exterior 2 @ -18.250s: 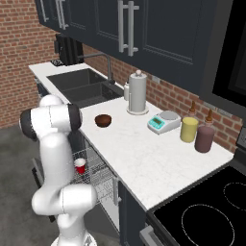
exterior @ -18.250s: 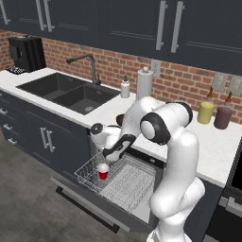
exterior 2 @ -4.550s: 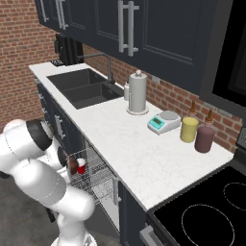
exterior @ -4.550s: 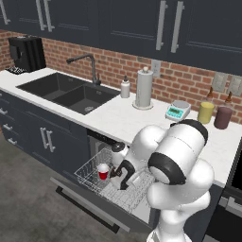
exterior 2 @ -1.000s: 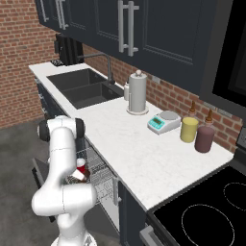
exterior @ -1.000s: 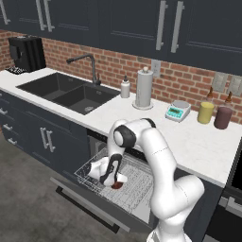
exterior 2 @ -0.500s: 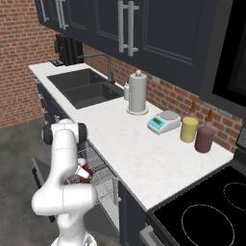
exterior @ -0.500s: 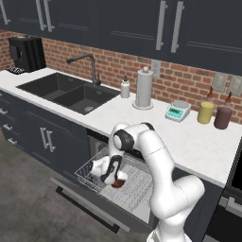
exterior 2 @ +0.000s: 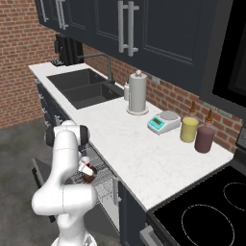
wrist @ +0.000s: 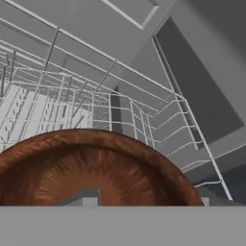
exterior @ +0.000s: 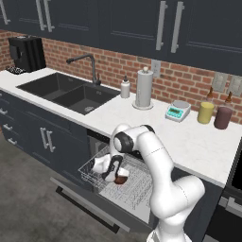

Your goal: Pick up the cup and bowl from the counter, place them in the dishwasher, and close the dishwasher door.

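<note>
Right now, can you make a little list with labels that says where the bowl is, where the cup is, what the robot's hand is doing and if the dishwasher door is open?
bowl: brown bowl sits in the dishwasher rack, close under the gripper
cup: red cup lies in the same rack, beside the bowl
gripper: low over the rack at the bowl; whether its jaws are open cannot be told
dishwasher door: door folded down, open
counter: counter holds neither dish
left to do: shut the door
</note>
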